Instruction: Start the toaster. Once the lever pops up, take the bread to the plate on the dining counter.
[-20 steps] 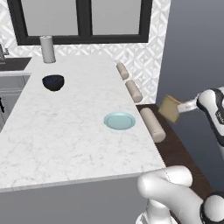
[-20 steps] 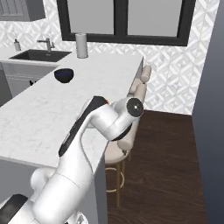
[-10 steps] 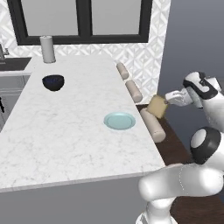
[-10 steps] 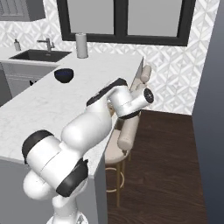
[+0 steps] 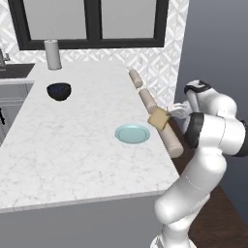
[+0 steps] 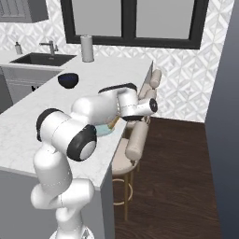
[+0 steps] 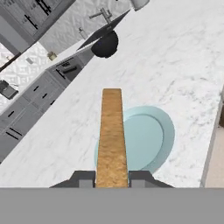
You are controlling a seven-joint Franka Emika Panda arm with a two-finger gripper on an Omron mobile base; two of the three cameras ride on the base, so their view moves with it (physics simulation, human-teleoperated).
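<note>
1. Bread [image 7: 112, 135] sits pinched edge-on between the gripper [image 7: 112, 178] fingers, one dark fingertip [image 7: 83, 178] on each flat face (hand view).
2. From the left base view, the bread [image 5: 158, 118] hangs above the right edge of the dining counter [image 5: 72, 140], just right of the plate [image 5: 132, 133] and not touching it.
3. The pale-blue plate [image 7: 146, 142] lies flat on the marble, partly behind the slice in the hand view.
4. A dark blue bowl [image 5: 58, 91] stands well apart on the slab, with a grey canister [image 5: 52, 54] farther back.
5. Padded stools [image 6: 135, 140] line the counter's right side.
</note>
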